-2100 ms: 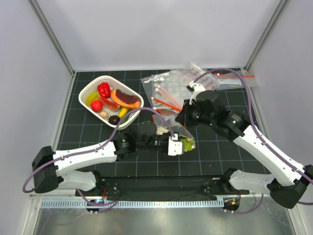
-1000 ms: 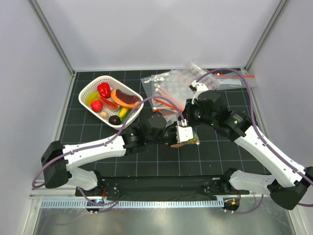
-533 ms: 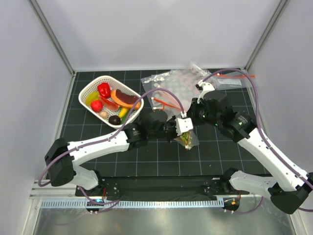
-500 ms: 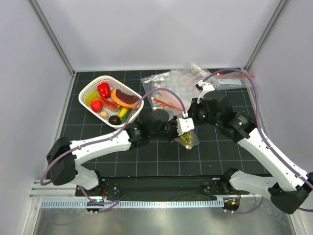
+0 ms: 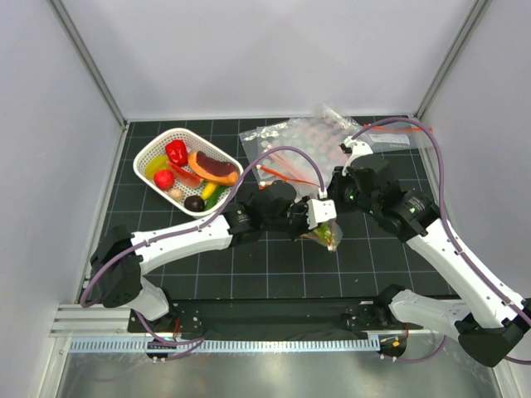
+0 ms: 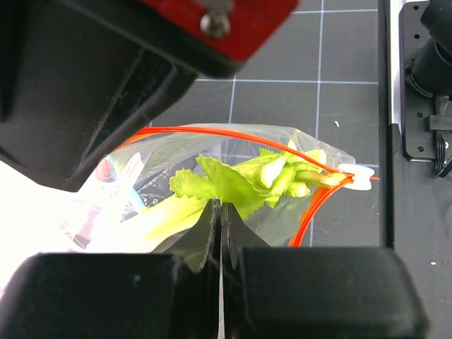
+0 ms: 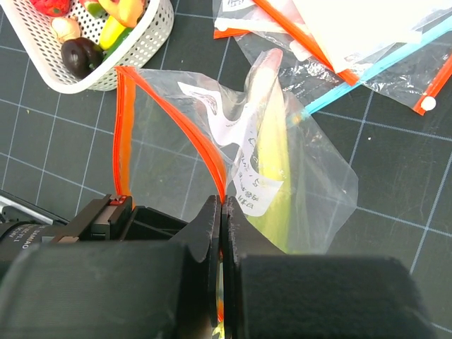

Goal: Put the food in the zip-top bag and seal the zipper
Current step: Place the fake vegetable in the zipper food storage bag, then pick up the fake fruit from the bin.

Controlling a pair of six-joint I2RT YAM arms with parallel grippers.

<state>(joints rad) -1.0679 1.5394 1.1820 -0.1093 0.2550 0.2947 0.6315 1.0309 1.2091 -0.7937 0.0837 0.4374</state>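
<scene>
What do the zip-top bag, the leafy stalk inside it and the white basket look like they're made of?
Zip-top bag: thin clear plastic film, glossy; it crinkles and the grid shows through it. Leafy stalk: probably moulded plastic, smooth light green, with stiff ruffled edges. Basket: likely rigid white plastic, with slotted walls.

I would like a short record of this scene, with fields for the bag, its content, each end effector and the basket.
bag: zip-top bag, held by the right end effector, mouth open
zipper: zipper unsealed, its two strips apart
content: leafy stalk inside the bag
left end effector: shut and empty, at the bag's mouth
right end effector: shut on the zipper edge
basket: white basket, other toy foods inside
others: spare bags lying beyond
</scene>
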